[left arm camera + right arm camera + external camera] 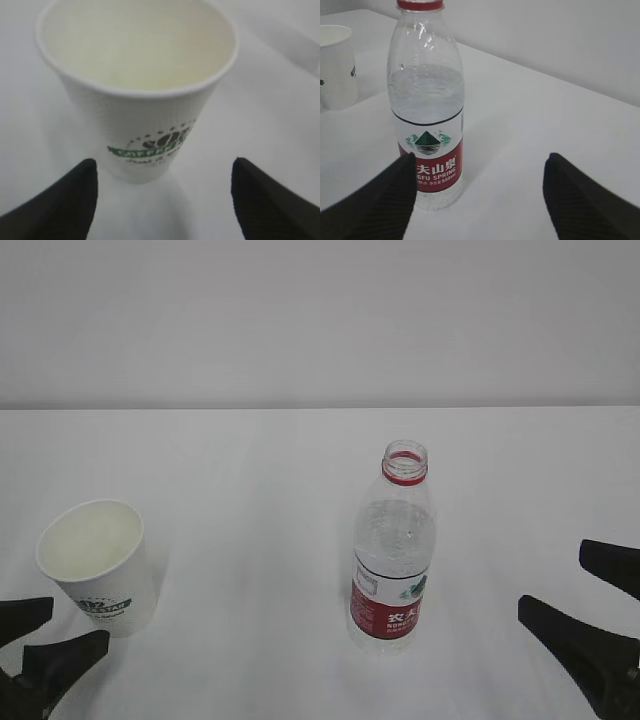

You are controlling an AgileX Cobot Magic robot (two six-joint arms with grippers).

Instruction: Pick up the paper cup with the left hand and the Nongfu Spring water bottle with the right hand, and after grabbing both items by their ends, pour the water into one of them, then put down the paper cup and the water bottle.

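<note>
Left wrist view: the cup (137, 90) stands just past the wide-open left gripper (165, 200), not touching. The bottle (427, 105) (cap off) stands left of the wide-open right gripper (480, 200), with bare table (250, 470) around.

Standing upright on the table (260, 470): paper cup (98, 565) over by the left edge, Nongfu Spring water bottle (393, 550) right of the middle, well apart. Left gripper (35, 645) moving at the front-left corner just before the cup, right gripper (590, 615) near the front-right corner, clear of the bottle.
</note>
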